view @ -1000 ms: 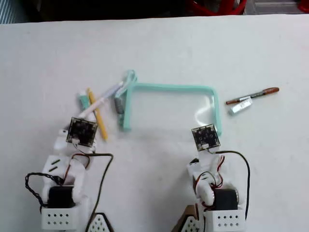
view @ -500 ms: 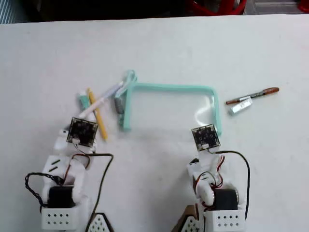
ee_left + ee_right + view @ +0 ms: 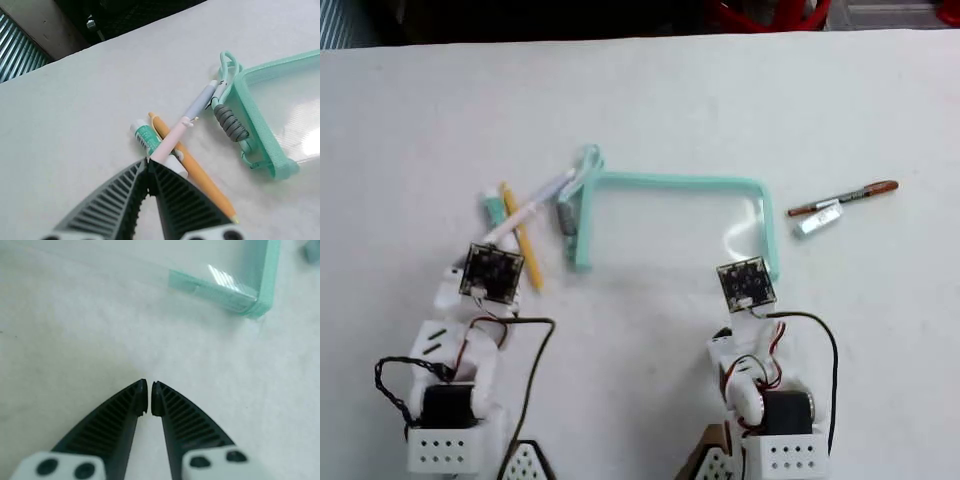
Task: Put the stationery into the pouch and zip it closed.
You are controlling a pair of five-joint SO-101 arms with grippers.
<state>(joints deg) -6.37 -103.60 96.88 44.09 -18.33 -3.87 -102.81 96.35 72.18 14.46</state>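
Nothing has shifted since before; left hand (image 3: 148,169), pressed together, sits at six o'clock of the crossed pens (image 3: 187,120) on the worktop (image 3: 670,100); pouch (image 3: 670,181) lies at their three o'clock; right hand (image 3: 149,399), pressed together, at its five o'clock; marker (image 3: 845,197) at its three.

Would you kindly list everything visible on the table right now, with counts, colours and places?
pouch: 1, clear with mint-green trim, table centre.
yellow pen: 1, yellow, left of pouch.
lavender pen: 1, white-lavender, crossing the yellow pen.
tube: 1, green-white, beside those pens.
coil: 1, grey, pouch's left edge.
marker: 1, brown, right of pouch.
small block: 1, white, beside marker.
table: 1, white.
left claw: 1, dark, shut, by the pens.
right claw: 1, dark, shut, near pouch's corner.
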